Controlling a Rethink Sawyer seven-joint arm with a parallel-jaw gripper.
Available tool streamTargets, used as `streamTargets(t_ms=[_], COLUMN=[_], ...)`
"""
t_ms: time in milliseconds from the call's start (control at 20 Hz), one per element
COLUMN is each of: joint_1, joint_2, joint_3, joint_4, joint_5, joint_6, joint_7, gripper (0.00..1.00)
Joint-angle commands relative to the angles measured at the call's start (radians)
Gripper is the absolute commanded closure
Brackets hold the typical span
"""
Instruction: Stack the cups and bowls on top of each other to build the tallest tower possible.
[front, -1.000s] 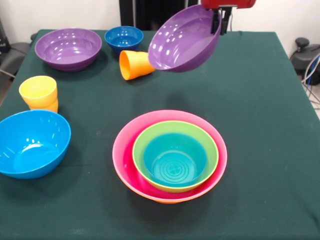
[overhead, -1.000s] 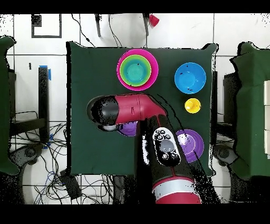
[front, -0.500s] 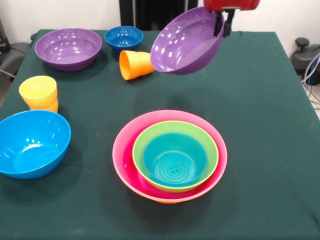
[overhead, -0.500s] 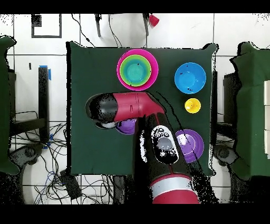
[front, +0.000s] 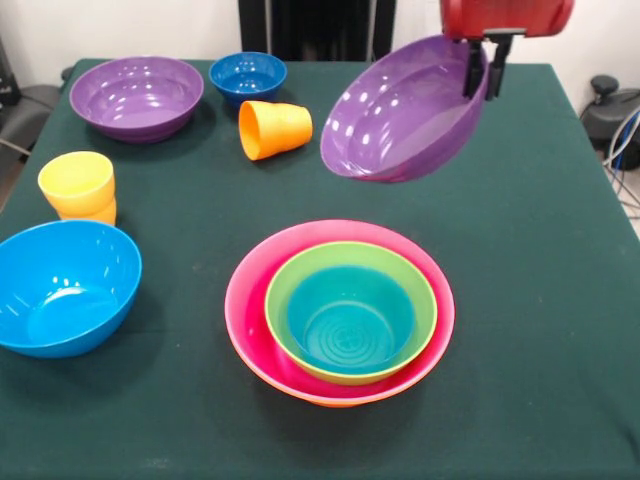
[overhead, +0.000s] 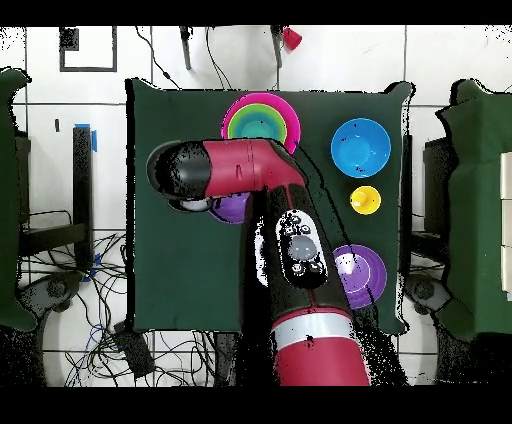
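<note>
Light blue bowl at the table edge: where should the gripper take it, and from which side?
Pinch the rim of the light blue bowl from above. It sits upright, open and empty, and its rounded wall offers nothing to grip. The side away from the yellow cup looks clearest.

No legible text, label, brand, number or sign was found in either view. The control panel on the arm (overhead: 300, 252) was shown in the overhead view with light and dark markings, but none of these could be read.
</note>
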Motion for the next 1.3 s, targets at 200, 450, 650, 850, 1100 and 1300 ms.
streamTargets(t_ms=[200,450,650,850,1100,1300], joint_1=[0.06,0.051,0.052,0.075,0.1,0.115], joint_2=[0.057,0.084,0.127,0.168,0.247,0.32], joint_3=[0.011,0.05,0.044,0.009,0.036,0.042], joint_4=[-0.288,-0.37,-0.436,-0.554,-0.779,-0.991], joint_5=[0.008,0.084,0.063,-0.02,-0.032,-0.11], joint_6=[0.274,0.331,0.372,0.465,0.638,0.784], joint_7=[0.103,0.131,0.082,0.042,0.043,-0.033], gripper=[1.0,1.0,1.0,1.0,1.0,1.0])
